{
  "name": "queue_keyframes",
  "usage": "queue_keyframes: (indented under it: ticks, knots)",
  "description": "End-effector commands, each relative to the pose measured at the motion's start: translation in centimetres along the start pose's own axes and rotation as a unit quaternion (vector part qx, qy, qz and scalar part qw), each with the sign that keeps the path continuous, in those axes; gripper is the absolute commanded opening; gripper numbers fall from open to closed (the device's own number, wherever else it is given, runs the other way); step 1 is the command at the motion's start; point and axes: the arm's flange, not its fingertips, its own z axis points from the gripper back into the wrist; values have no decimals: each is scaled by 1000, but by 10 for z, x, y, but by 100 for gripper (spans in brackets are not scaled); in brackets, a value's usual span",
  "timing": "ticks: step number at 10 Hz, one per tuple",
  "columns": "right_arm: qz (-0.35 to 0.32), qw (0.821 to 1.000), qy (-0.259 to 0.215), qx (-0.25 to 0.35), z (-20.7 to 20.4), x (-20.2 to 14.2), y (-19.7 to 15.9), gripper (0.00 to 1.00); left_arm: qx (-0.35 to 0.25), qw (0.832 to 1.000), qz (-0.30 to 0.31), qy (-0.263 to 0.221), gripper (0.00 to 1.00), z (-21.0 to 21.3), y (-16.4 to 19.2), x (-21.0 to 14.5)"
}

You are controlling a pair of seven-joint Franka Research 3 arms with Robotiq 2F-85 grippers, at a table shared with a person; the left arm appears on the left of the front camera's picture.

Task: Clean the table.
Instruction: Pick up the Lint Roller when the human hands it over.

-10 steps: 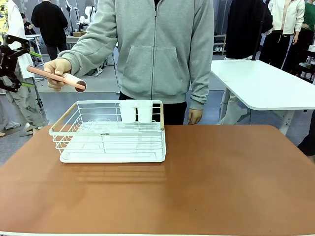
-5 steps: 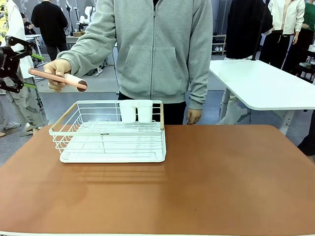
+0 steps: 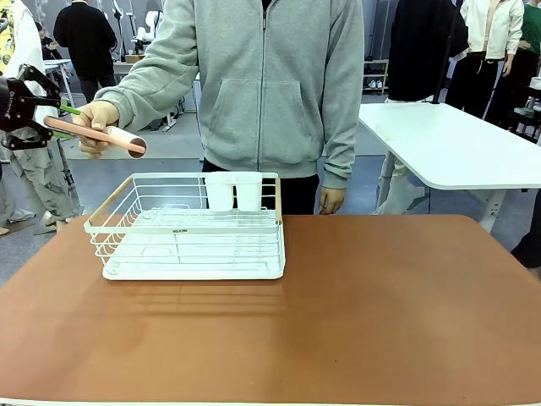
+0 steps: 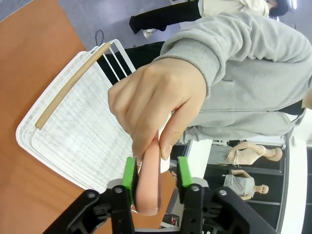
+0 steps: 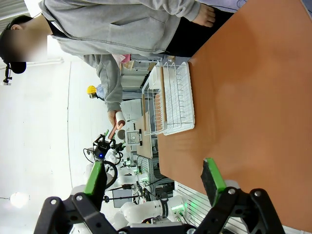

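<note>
The left fingers (image 4: 181, 170) were closing on the end of a pink-handled roller (image 3: 125, 140), which a person's hand (image 3: 95, 114) held, up beyond the far-left corner. The right fingers (image 5: 213, 176) stood wide apart, holding nothing. The surface (image 3: 380, 313), reddish-brown, matte and pale-edged, lay below them, carrying a white wire rack (image 3: 190, 228) at its far left.

Front camera sits at the near edge of the tabletop (image 3: 380, 321), facing across to the person (image 3: 270, 85) at the far side. Left wrist camera looks closely along the left tool (image 4: 156, 168). Right wrist camera, rolled sideways, views from farther back. All share the white rack (image 3: 190, 245).
</note>
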Motion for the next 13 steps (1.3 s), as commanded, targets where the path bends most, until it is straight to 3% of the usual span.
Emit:
queue_keyframes:
  ticks: [1,2,13]
  knots:
    - [5,1000,-1,6,-1,-4,3,100,-12,1000,-8,-12,6,-9,3,2]
    - [5,1000,-1,6,-1,-4,3,100,-11,1000,-8,-12,0,-9,3,2]
    - [5,1000,-1,6,-1,-4,3,100,0,1000,1,-2,0,-1,2,1]
